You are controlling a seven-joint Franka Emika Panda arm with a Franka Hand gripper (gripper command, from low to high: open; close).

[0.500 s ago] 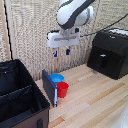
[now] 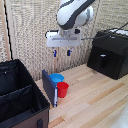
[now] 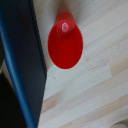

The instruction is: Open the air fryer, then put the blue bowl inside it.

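The air fryer [image 2: 111, 50] is a black box at the exterior view's right, its drawer shut and the air fryer handle [image 2: 102, 60] jutting from the front. The blue bowl [image 2: 56, 78] lies on the wooden table, partly behind a red cup [image 2: 62, 89]. My gripper [image 2: 61, 52] hangs open and empty in the air well above the bowl and cup, far from the fryer. The wrist view looks straight down on the red cup [image 3: 65, 45]; the bowl and my fingers do not show there.
A dark blue flat panel [image 2: 49, 88] stands on edge just beside the bowl and cup, and appears as the blue panel [image 3: 22, 60] in the wrist view. A black fabric bin [image 2: 17, 97] fills the exterior view's lower left. A woven screen [image 2: 30, 35] backs the table.
The gripper is at the same height as before. It has turned a little; nothing else has moved.
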